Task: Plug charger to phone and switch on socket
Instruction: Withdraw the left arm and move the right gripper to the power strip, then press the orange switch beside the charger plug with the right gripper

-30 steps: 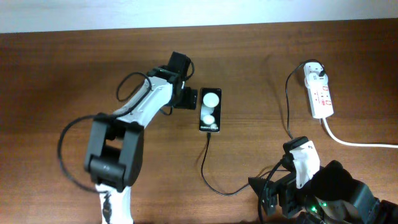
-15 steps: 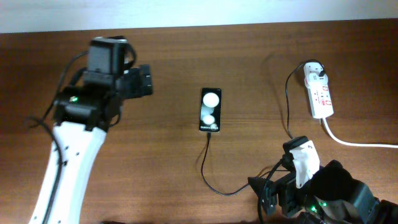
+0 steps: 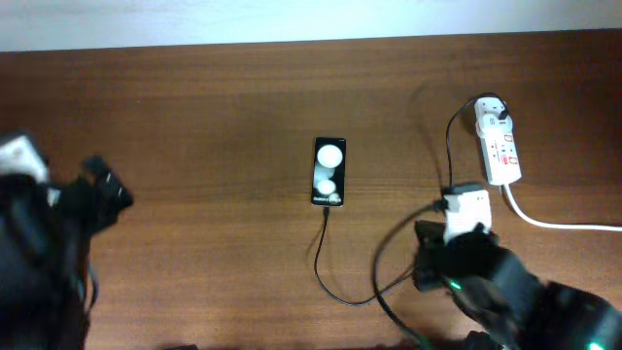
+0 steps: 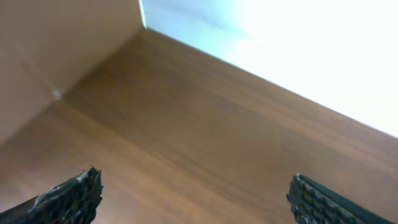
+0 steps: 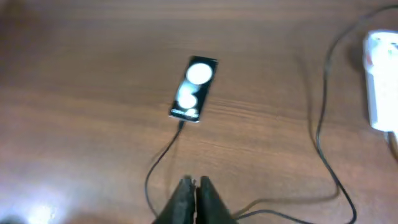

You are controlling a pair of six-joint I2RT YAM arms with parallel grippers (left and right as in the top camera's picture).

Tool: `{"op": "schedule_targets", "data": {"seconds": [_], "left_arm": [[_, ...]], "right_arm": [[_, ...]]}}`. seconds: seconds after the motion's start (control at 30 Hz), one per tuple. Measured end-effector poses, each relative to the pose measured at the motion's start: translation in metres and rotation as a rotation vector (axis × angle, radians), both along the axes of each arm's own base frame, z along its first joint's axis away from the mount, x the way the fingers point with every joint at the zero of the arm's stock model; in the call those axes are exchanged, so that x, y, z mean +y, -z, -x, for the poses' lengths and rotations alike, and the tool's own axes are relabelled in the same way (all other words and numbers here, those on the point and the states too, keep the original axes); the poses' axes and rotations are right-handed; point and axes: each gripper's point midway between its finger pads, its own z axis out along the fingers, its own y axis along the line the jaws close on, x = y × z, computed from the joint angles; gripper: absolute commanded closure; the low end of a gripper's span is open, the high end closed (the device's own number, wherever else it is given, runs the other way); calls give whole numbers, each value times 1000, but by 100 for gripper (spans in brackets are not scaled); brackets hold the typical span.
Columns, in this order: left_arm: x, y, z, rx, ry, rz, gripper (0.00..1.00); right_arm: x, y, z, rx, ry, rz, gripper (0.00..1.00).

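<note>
The black phone [image 3: 328,172] lies flat mid-table, two round white reflections on its screen. The charger [image 3: 318,255], a thin black cable, meets the phone's near end, loops toward the front and runs up to the white plug in the socket [image 3: 500,148] at the far right. My right gripper [image 5: 194,182] is shut with nothing between its fingers. It hovers over the cable loop, and the phone [image 5: 194,89] lies ahead of it. In the overhead view the right gripper [image 3: 457,199] sits just left of the socket's near end. My left gripper [image 4: 196,199] is open over bare wood.
A thick white cord [image 3: 554,223] leaves the socket toward the right edge. The left arm [image 3: 58,224] fills the left edge of the table and the right arm [image 3: 505,287] the front right corner. A pale wall [image 4: 298,37] borders the tabletop.
The left arm has pulled back from beside the phone to the table's far left. The right gripper has gone from open to shut and moved up toward the socket.
</note>
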Motion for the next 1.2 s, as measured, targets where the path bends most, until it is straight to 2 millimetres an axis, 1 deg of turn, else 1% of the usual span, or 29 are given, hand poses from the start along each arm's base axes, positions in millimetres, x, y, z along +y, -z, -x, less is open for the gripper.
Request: {"op": "schedule_targets", "data": {"seconds": [0.03,0.07,0.13,0.17,0.23,0.27,0.37,0.4,0.47,0.5,0.53,0.6,0.63,0.7,0.73,0.77,0.83,0.9,0.93,0.97,1.0,1.03,1.07,1.1,1.2], "left_arm": [[0,-7,12,-31,-9,-7,1],[0,-15,31,-70,-20,-18,1],[0,-22,57,-115,-39,-33,1],[-1,-23,69,-125,-46,-38,1],[-2,-13,97,-98,-59,-40,1],[-3,-8,104,-79,-61,-39,1],[-4,-2,112,-60,-62,-37,1],[-4,-1,113,-56,-59,-36,1],[-9,5,114,-33,-35,-19,1],[-11,10,116,-12,-27,-12,1],[-12,13,117,4,-22,-6,1],[-14,23,123,52,-14,4,1],[-15,30,127,86,-11,10,1],[-17,43,136,151,-8,21,1],[-18,51,143,196,-5,28,1],[-19,55,147,218,-2,31,1],[-21,58,149,235,13,32,1],[-22,58,148,233,27,29,1],[-23,57,149,226,37,28,1],[-24,57,153,210,47,25,1],[-25,55,158,186,55,22,1],[-26,54,164,157,61,18,1],[-27,52,174,112,69,15,1],[-28,50,187,56,71,10,1],[-30,49,218,-77,72,-2,1]], "right_arm": [[2,6,-5,20,29,10,96],[6,13,-10,44,57,25,96],[10,30,-20,104,125,48,96],[7,40,-25,140,173,59,96],[-9,59,-41,223,324,51,96],[-26,69,-53,275,428,21,96],[-72,79,-67,345,607,-38,96],[-103,80,-71,363,705,-67,96],[-141,81,-74,378,816,-121,96],[-155,81,-76,376,854,-146,96],[-177,83,-77,379,914,-169,96],[-209,88,-79,416,997,-194,96],[-222,90,-84,437,1019,-207,96],[-246,94,-103,476,1043,-229,96],[-258,102,-116,503,1055,-239,96],[-263,109,-123,533,1057,-245,96],[-276,129,-156,556,1045,-273,96],[-275,149,-176,582,1000,-307,96],[-275,162,-191,589,973,-336,96],[-275,174,-204,585,949,-359,96],[-275,182,-212,580,935,-373,96],[-277,187,-220,564,921,-382,96],[-280,190,-232,530,909,-390,96],[-282,191,-239,508,904,-393,96],[-288,193,-252,462,902,-401,96]]}}
